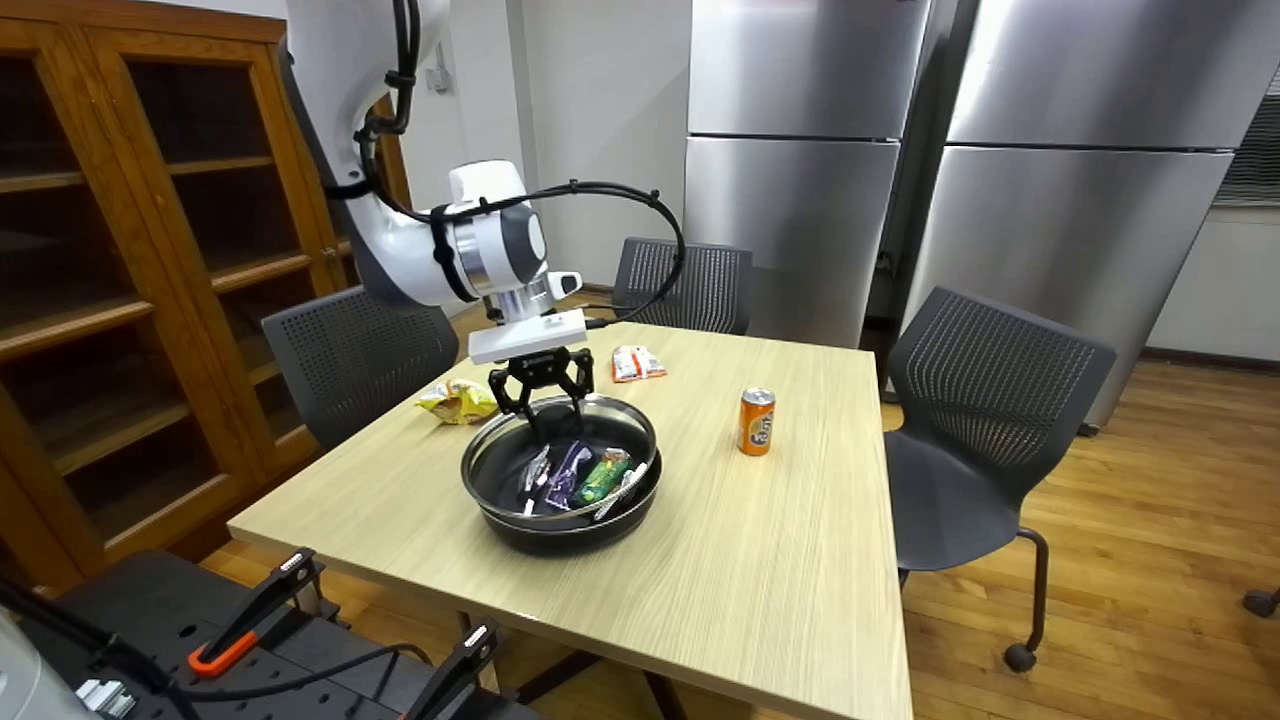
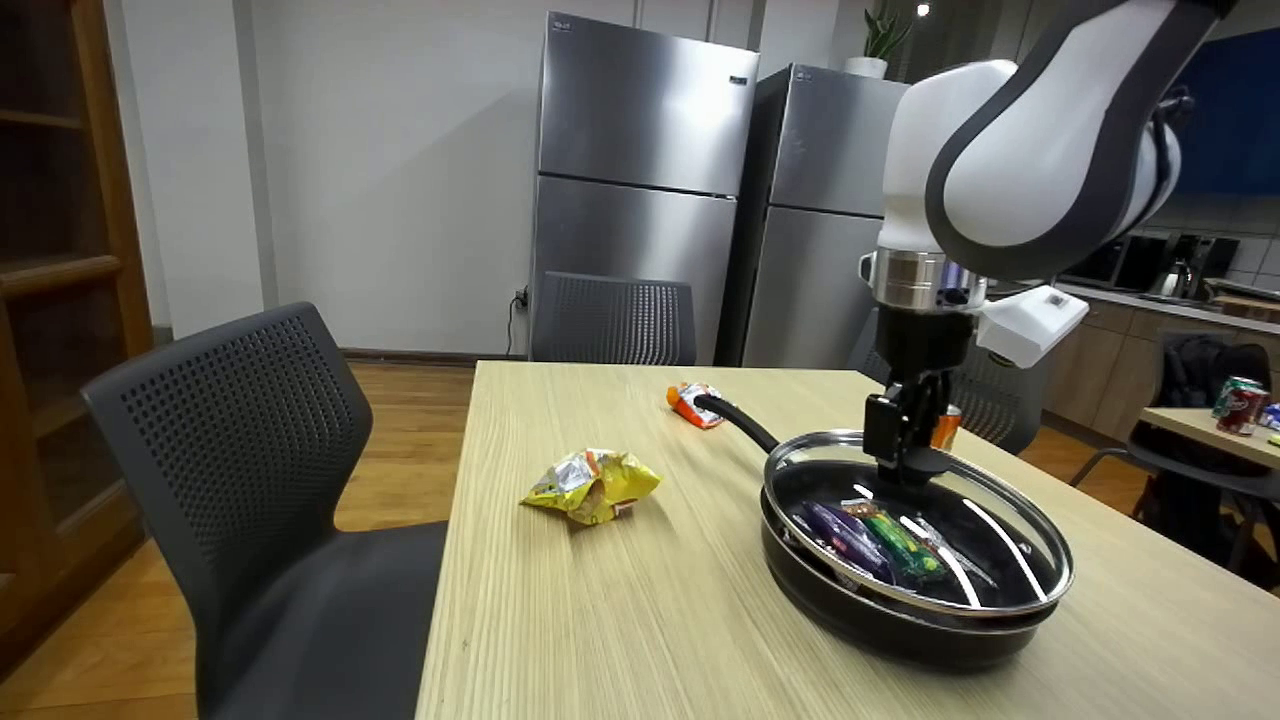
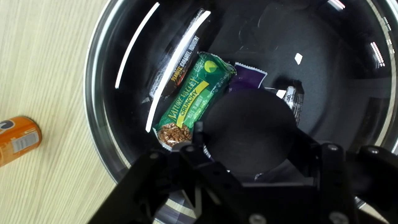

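Wrist view: we see the fingers point(image 3: 311, 146) pinching the black knob point(image 3: 248, 130) of the glass lid point(image 3: 326, 56), green bar point(image 3: 194, 93) beneath. In an exterior view: gripper point(image 1: 552, 412) and lid over the black pan point(image 1: 575, 540), orange can point(image 1: 757, 422) apart. In an exterior view: we note a yellow bag point(image 2: 592, 487) near the pan.

The place looks like a shared break room or kitchenette, of an office or a lab more than a home. In both exterior views tall steel refrigerators point(image 1: 795, 235) stand in the background; at the right of an exterior view runs a kitchen counter point(image 2: 1105, 355) below blue wall cupboards point(image 2: 1230, 115). Office-style chairs point(image 1: 985, 430) with perforated backs stand around a plain table point(image 1: 800, 560). A robot arm point(image 1: 400, 255) at upper left and clamps point(image 1: 265, 605) at lower left speak for a lab.
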`<state>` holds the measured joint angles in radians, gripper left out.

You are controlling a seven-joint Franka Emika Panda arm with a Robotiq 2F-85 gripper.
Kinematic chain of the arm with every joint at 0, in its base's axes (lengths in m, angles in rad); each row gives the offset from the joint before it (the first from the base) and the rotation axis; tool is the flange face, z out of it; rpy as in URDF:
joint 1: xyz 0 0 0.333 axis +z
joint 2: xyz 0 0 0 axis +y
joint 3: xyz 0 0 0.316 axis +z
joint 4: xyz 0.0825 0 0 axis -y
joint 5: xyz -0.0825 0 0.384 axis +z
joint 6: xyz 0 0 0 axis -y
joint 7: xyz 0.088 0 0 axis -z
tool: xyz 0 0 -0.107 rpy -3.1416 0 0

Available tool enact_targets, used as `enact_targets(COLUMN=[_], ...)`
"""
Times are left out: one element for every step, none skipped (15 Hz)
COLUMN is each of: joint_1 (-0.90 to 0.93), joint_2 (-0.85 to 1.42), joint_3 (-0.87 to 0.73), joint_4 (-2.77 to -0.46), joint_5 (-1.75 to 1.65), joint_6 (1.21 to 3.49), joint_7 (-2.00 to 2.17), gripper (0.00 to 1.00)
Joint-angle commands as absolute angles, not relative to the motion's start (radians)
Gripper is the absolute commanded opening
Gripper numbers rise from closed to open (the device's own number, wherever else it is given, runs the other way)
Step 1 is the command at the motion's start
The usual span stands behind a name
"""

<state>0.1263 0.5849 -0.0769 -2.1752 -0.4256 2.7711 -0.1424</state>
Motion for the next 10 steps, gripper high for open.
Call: enact_targets(joint_1=[0.106,0.104,0.104,0.105,0.108,0.110,0.113,0.111,0.111,0.111], joint_2=[0.590,0.596,0.603,0.609,0.616,0.622,0.628,0.632,0.637,0.642], joint_3=[-0.057,-0.055,-0.055,-0.056,-0.060,-0.062,-0.065,-0.064,-0.063,-0.064], joint_4=[-2.129,-2.123,-2.116,-2.109,-2.103,-2.097,-2.092,-2.088,-2.084,-2.081], joint_5=[-0.405,-0.403,-0.403,-0.403,-0.405,-0.405,-0.407,-0.406,-0.405,-0.405], joint_6=[2.736,2.734,2.733,2.732,2.734,2.733,2.735,2.734,2.735,2.735], joint_7=[-0.182,-0.184,-0.184,-0.183,-0.177,-0.175,-0.170,-0.172,-0.173,-0.173], gripper=[0.38,0.38,0.38,0.38,0.38,0.38,0.38,0.38,0.38,0.38])
